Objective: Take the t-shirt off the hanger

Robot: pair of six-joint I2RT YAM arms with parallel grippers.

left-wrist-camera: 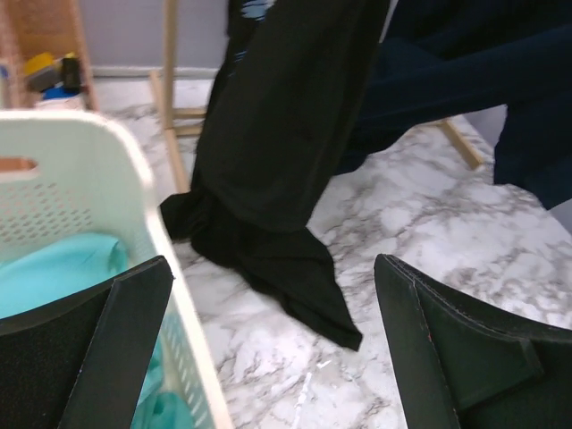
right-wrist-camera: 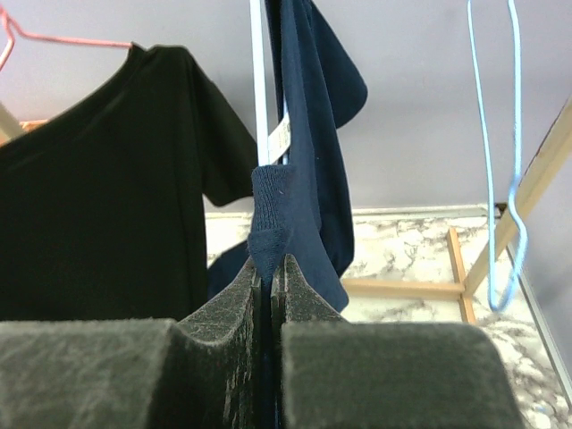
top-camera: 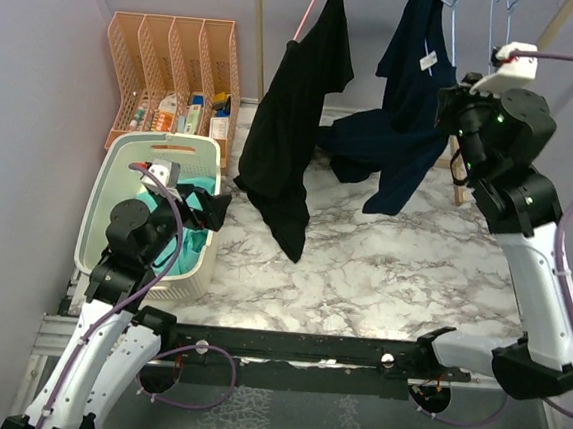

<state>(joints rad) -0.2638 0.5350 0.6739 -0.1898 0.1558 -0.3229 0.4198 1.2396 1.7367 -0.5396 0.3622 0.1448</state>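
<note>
A navy t-shirt [top-camera: 409, 95] hangs from a pale hanger [right-wrist-camera: 260, 89] on the rail, its lower part hanging above the marble. My right gripper [top-camera: 451, 106] is up at the shirt's right edge. In the right wrist view that gripper [right-wrist-camera: 270, 261] is shut on a fold of the navy t-shirt [right-wrist-camera: 313, 134]. A black t-shirt [top-camera: 296, 125] hangs on a pink hanger [top-camera: 311, 6] to the left. My left gripper [top-camera: 205, 207] stands open over the basket's right rim, holding nothing. In its own view the left gripper [left-wrist-camera: 273, 344] faces the black t-shirt's [left-wrist-camera: 277, 152] hem.
A pale green laundry basket [top-camera: 102, 198] at the left holds a teal garment [left-wrist-camera: 54, 268]. An orange file rack [top-camera: 174, 64] with small bottles stands behind it. An empty light blue hanger [right-wrist-camera: 500, 179] hangs at the right. Wooden rack legs [top-camera: 458, 184] stand at the back.
</note>
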